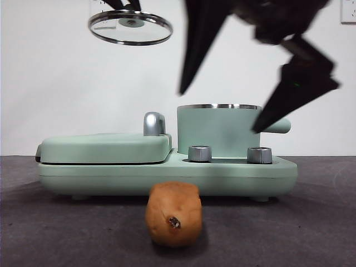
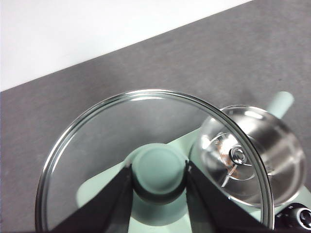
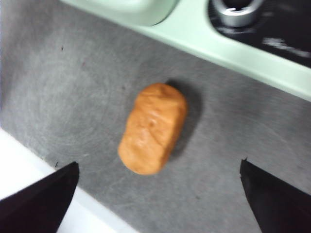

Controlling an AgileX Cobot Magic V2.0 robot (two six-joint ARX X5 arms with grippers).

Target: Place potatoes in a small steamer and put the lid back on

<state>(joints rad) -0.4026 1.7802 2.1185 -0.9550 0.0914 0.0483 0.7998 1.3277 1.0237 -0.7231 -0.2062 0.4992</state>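
Observation:
The orange-brown potato (image 1: pixel 173 214) lies on the grey mat in front of the appliance; it also shows in the right wrist view (image 3: pixel 153 128). My right gripper (image 1: pixel 218 112) hangs open above it, jaws wide apart and empty (image 3: pixel 156 169). The mint-green steamer (image 1: pixel 217 133) stands uncovered on the right of the base, and its steel inside shows in the left wrist view (image 2: pixel 272 145). My left gripper (image 2: pixel 159 174) is shut on the green knob of the glass lid (image 2: pixel 97 145). It holds the lid (image 1: pixel 130 28) high at the upper left, above the griddle.
The flat green griddle (image 1: pixel 105 147) with its chrome handle (image 1: pixel 154 123) sits left of the steamer on the shared green base (image 1: pixel 167 173). Two steel knobs (image 1: pixel 200 153) (image 1: pixel 259 155) are on the base's front. The steamer's side handle (image 1: pixel 281 125) points right.

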